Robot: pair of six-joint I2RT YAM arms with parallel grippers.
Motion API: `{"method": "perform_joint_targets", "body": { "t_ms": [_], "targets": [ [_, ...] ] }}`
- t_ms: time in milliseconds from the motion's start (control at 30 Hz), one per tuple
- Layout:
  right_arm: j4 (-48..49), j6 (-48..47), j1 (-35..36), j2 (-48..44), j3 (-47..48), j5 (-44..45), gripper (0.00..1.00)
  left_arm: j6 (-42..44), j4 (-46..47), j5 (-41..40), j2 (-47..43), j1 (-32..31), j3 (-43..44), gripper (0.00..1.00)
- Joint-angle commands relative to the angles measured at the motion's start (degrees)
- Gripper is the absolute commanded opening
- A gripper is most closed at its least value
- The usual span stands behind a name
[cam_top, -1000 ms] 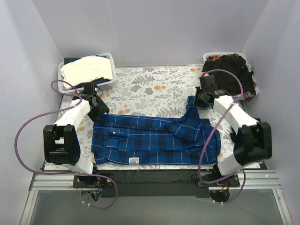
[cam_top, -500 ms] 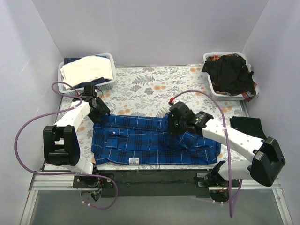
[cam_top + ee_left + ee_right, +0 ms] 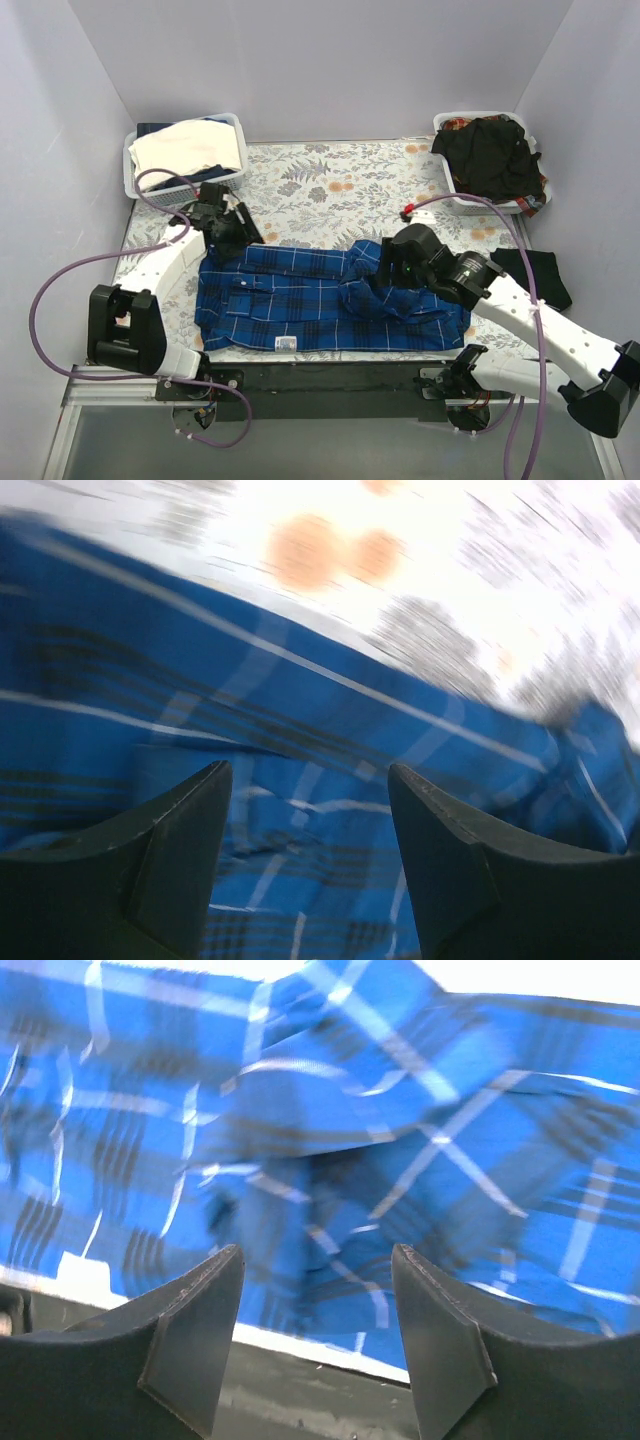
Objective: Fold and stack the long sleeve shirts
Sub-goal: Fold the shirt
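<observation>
The royal-blue plaid shirt (image 3: 290, 300) lies spread flat near the table's front edge, white label toward the front, with one sleeve folded in across its right half. My left gripper (image 3: 240, 238) hovers open over the shirt's far left corner; in the left wrist view only plaid cloth (image 3: 300, 710) shows between the open left gripper (image 3: 310, 780) fingers. My right gripper (image 3: 382, 278) stands open just above the folded sleeve, and the right wrist view shows nothing in the right gripper (image 3: 315, 1265) over the plaid (image 3: 330, 1110). A plain black shirt (image 3: 490, 152) is heaped in the right basket.
A white lattice basket (image 3: 140, 182) at the back left holds cream and dark cloth. The right basket (image 3: 448, 125) stands at the back right. A black cloth (image 3: 535, 272) lies on the floral table cover (image 3: 330, 190) by the right arm. The dark front rail (image 3: 300, 1390) runs under the shirt's hem.
My right arm swept from the back right down over the shirt, carrying the sleeve across the body, then opened and let it go. My left gripper shifted slightly to the right and opened wider.
</observation>
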Motion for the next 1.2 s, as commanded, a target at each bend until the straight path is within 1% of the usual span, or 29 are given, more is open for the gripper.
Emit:
{"method": "perform_joint_targets", "body": {
  "t_ms": [0,33,67,100,133,267,300,367,500,600,733,833,933,967,1033,1067,1100,1167],
  "targets": [
    [-4.73,5.47,-3.52,-2.60,0.48,8.62,0.68,0.93,6.37,5.40,-4.56,-11.38,2.26,0.63],
    [-4.82,5.03,-4.83,-2.26,-0.40,7.83,0.68,0.76,7.52,5.66,-4.48,-12.99,2.88,0.64],
    [-4.56,4.51,-7.63,-1.90,-0.84,5.73,0.68,0.76,9.53,5.84,-4.22,-14.57,3.32,0.64],
    [-4.30,3.98,-8.88,-1.29,-1.19,5.19,0.68,0.76,10.33,5.93,-3.34,-17.37,4.11,0.65],
    [-3.69,2.49,-10.02,0.02,-1.89,4.57,0.68,0.67,10.95,6.28,-2.64,-18.53,5.77,0.65],
    [4.29,-0.85,-18.18,3.54,-4.97,-3.84,0.74,1.46,11.13,6.55,2.37,-23.54,10.35,0.65],
    [5.62,-1.30,-19.42,4.42,-5.06,-5.26,0.76,1.46,10.96,6.37,3.25,-25.46,10.88,0.64],
    [8.61,-2.35,-21.88,7.41,-4.89,-8.51,0.77,1.02,10.52,5.32,4.40,-27.14,11.41,0.64],
    [12.92,-3.93,-22.86,13.12,-2.70,-11.69,0.79,-0.12,10.43,3.65,3.88,-29.52,9.48,0.64],
    [15.91,-4.03,-23.13,16.64,-1.90,-13.36,0.79,-0.30,9.99,2.68,2.29,-29.70,7.99,0.64],
    [17.14,-3.15,-23.39,21.91,-1.28,-15.55,0.79,0.14,8.85,0.05,0.62,-29.70,7.46,0.65],
    [19.86,-2.10,-23.30,23.41,-2.33,-16.79,0.76,0.23,7.88,-1.27,0.01,-29.70,7.54,0.65],
    [21.27,-1.48,-23.39,24.55,-2.17,-17.40,0.60,0.14,7.26,-1.98,-0.43,-29.70,7.46,0.66],
    [21.37,-1.39,-23.30,24.82,-1.29,-17.67,0.44,0.23,7.09,-2.07,-0.43,-29.70,7.46,0.66],
    [21.37,-1.30,-23.30,25.26,-0.41,-17.67,0.23,0.23,6.82,-2.50,-0.52,-29.70,7.54,0.66],
    [21.19,-1.21,-23.30,25.08,0.64,-17.06,0.04,0.49,6.48,-3.03,-0.52,-29.70,7.63,0.66],
    [20.93,-1.30,-23.30,24.21,1.08,-16.53,0.01,0.58,6.30,-3.21,-0.52,-29.70,7.81,0.66],
    [19.79,-1.82,-23.30,22.63,2.57,-14.43,0.01,0.84,5.68,-3.82,-0.61,-29.70,8.24,0.66]
  ]
}}
